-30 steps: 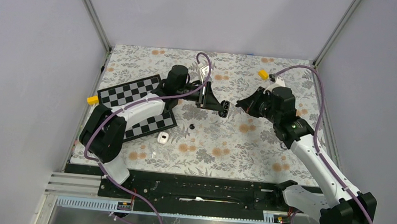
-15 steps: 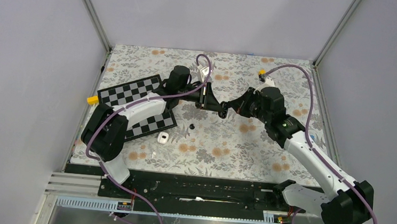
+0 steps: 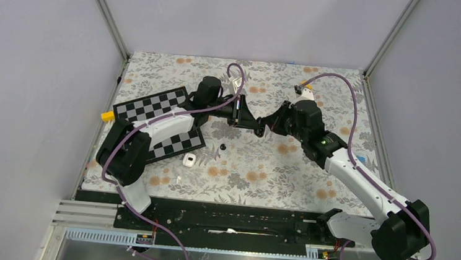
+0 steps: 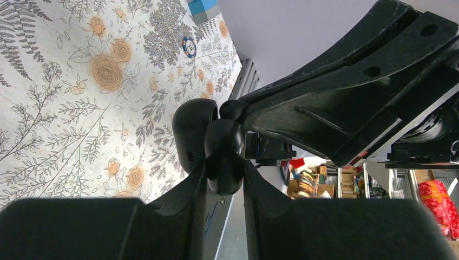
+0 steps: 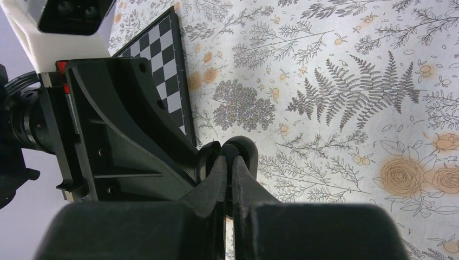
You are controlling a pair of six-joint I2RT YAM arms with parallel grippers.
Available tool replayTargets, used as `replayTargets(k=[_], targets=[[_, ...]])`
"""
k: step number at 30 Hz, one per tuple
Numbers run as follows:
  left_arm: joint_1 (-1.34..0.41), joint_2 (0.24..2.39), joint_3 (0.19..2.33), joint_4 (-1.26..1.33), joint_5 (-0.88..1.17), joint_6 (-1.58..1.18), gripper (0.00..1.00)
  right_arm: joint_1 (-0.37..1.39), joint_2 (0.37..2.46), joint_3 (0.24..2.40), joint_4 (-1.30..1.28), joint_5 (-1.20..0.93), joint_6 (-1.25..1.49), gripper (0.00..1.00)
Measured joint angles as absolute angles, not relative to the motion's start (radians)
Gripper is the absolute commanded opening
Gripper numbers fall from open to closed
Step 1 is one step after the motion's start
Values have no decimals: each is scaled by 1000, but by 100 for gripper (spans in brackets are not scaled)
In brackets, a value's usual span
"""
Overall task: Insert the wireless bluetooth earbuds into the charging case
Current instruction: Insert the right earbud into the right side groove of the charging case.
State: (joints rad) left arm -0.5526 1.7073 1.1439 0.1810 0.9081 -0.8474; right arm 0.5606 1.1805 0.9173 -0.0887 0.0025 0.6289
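Meeting tip to tip above the floral-patterned counter (image 3: 262,170), both arms hang clear of its surface. The left end effector (image 4: 223,172) is clamped on the black rounded plastic charging case (image 4: 223,143). The right end effector (image 5: 228,162) has its fingers drawn almost together, tips at the case; anything pinched between them is hidden. One small black earbud (image 3: 222,147) lies on the counter, near a black-and-white checkerboard sheet (image 3: 149,108).
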Motion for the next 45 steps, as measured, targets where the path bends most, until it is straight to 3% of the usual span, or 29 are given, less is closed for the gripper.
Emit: replayTargets(k=[37, 38, 40, 45], targets=[[-524, 1735, 1108, 324, 934, -973, 0, 617, 1224, 900, -9, 122, 581, 0], [-524, 1735, 1108, 324, 934, -973, 0, 619, 1227, 900, -6, 124, 581, 1], [-522, 1735, 1108, 324, 934, -973, 0, 623, 1232, 900, -1, 131, 581, 20], [-522, 1735, 1108, 321, 933, -972, 0, 626, 1238, 900, 6, 141, 583, 46]])
